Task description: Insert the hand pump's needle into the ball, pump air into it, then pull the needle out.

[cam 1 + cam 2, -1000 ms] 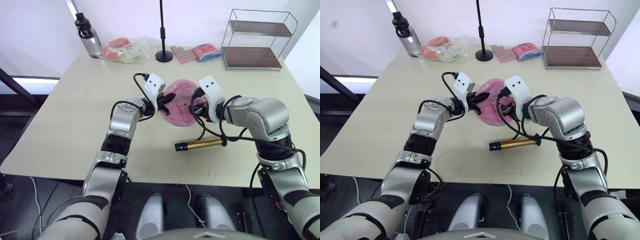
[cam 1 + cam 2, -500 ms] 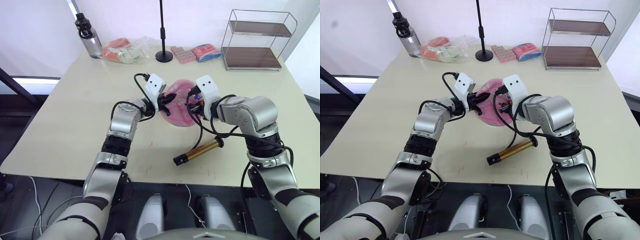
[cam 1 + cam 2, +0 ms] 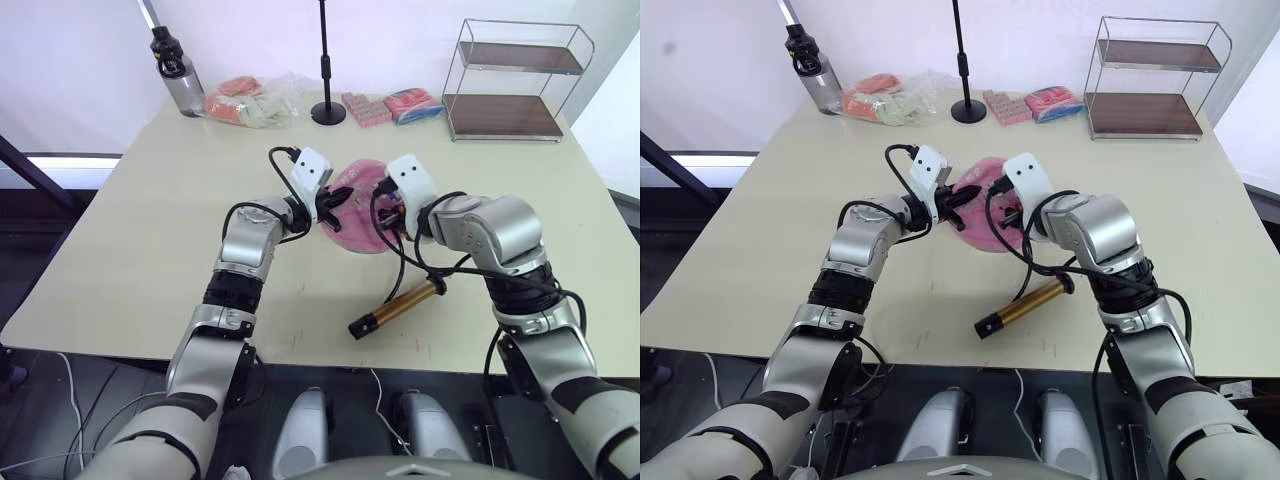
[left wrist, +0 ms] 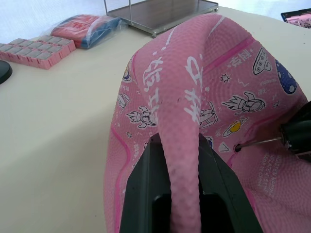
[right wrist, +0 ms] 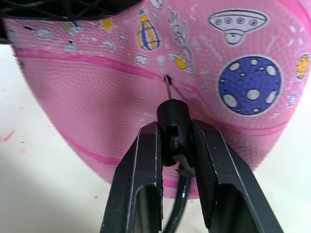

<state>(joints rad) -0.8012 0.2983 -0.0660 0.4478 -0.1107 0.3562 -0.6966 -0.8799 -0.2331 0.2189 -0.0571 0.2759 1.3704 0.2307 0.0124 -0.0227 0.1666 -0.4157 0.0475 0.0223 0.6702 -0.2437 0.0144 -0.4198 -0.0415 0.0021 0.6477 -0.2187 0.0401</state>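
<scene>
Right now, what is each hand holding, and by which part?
The left hand pinches a fold of the ball. The right hand grips the needle by its black fitting, tip at the valve.

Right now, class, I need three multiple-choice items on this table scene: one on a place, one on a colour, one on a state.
1. Where does the hand pump lie?
A. on the table, nearer the robot than the ball
B. on the wire shelf
C. beside the water bottle

2. What colour is the hand pump's barrel?
A. blue
B. gold-bronze
C. white

3. What is the left gripper doing?
A. hanging open above the table
B. pinching a fold of the pink ball
C. holding the needle

Answers:
1 A: it rests on the table in front of the ball.
2 B: the tube shines gold-bronze.
3 B: a ridge of ball sits between its fingers, while the right gripper holds the needle at the valve.
</scene>
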